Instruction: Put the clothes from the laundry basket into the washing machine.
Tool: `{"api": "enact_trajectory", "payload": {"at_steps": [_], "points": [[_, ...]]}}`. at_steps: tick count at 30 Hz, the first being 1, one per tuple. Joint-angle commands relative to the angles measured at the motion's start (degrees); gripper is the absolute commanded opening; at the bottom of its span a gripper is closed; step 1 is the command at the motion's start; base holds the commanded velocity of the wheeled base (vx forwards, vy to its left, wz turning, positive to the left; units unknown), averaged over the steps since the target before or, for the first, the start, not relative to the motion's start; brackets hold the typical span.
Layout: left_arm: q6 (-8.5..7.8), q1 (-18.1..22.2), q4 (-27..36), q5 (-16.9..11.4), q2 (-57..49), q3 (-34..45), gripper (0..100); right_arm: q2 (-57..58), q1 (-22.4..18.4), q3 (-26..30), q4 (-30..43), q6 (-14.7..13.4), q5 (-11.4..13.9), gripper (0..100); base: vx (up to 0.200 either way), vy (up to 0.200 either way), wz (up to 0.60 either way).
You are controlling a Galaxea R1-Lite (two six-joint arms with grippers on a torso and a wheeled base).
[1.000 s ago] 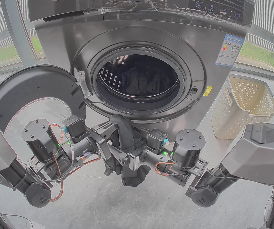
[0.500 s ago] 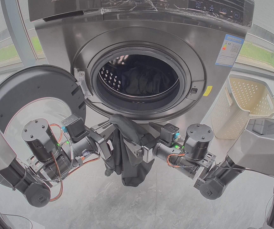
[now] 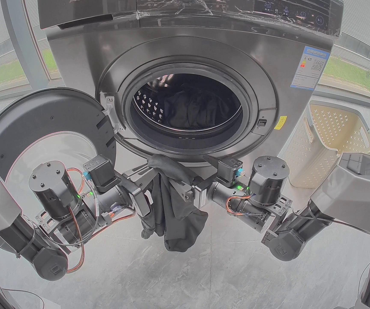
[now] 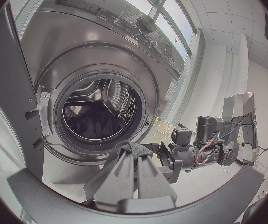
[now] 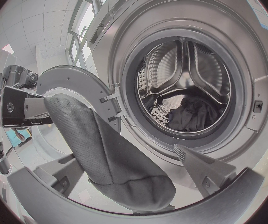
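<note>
My left pincer [image 4: 133, 159] is clamped together on the top fold of a dark garment [image 3: 174, 211], which hangs toward the floor [image 3: 219, 275] just below the mouth of the washing machine [image 3: 219, 39], outside the drum [image 3: 148, 104]. My right pincer [image 3: 197, 177] sits just beside it, jaws apart, one finger under the draped cloth and the other bare. The door [image 3: 43, 121] stands open on my left, a dark bundle [image 3: 193, 108] lies in the drum, and the cream laundry basket [image 3: 335, 142] stands on the floor at the machine's right.
</note>
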State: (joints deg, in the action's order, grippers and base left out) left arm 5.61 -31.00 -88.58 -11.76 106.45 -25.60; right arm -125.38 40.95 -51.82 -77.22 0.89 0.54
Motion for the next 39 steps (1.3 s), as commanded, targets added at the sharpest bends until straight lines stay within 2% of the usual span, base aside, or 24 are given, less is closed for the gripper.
{"api": "enact_trajectory", "payload": {"at_steps": [1,5,10,12,13,17,30,31,34,39], "points": [[0.02,-0.02,-0.02,-0.01,-0.1,0.02,0,-0.39,1.15,-0.65,0.31,0.16,0.34,100,0.0,0.0,0.0],[-0.07,-0.02,-0.02,-0.01,-0.01,0.11,0,-0.92,1.33,-1.09,0.05,0.16,0.61,100,0.0,0.0,0.0],[-0.07,-0.02,-0.02,-0.01,0.08,0.29,0,-1.45,2.12,-1.7,-0.48,0.16,2.1,100,0.0,0.0,0.0],[-0.51,-0.02,-0.02,-0.01,0.34,0.38,0,-1.45,2.56,-2.14,-0.66,0.25,2.19,100,0.0,0.0,0.0],[-0.6,-0.02,-0.02,-0.01,0.43,0.38,0,-1.36,2.82,-2.32,-0.74,0.25,2.28,0,0.0,0.0,0.0],[-0.86,0.06,-0.02,-0.01,0.69,0.64,0,-0.65,3.44,-1.97,-0.83,0.25,2.28,0,0.0,0.0,0.0],[-0.69,0.24,-0.02,-0.54,0.95,1.17,0,7.61,4.75,4.36,-1.18,0.25,2.19,0,0.0,0.0,0.0],[-0.42,0.06,-0.02,-0.89,0.95,2.31,100,9.19,5.11,5.15,-1.18,0.25,2.1,0,0.0,0.0,0.0],[0.02,0.06,-0.02,-0.72,1.75,2.22,100,11.21,5.37,6.29,-1.18,0.16,2.1,0,0.0,0.0,0.0],[-0.16,0.59,-0.02,-0.72,3.77,2.49,100,13.85,5.28,8.4,-1.18,0.16,2.1,0,0.0,0.0,0.0]]}}
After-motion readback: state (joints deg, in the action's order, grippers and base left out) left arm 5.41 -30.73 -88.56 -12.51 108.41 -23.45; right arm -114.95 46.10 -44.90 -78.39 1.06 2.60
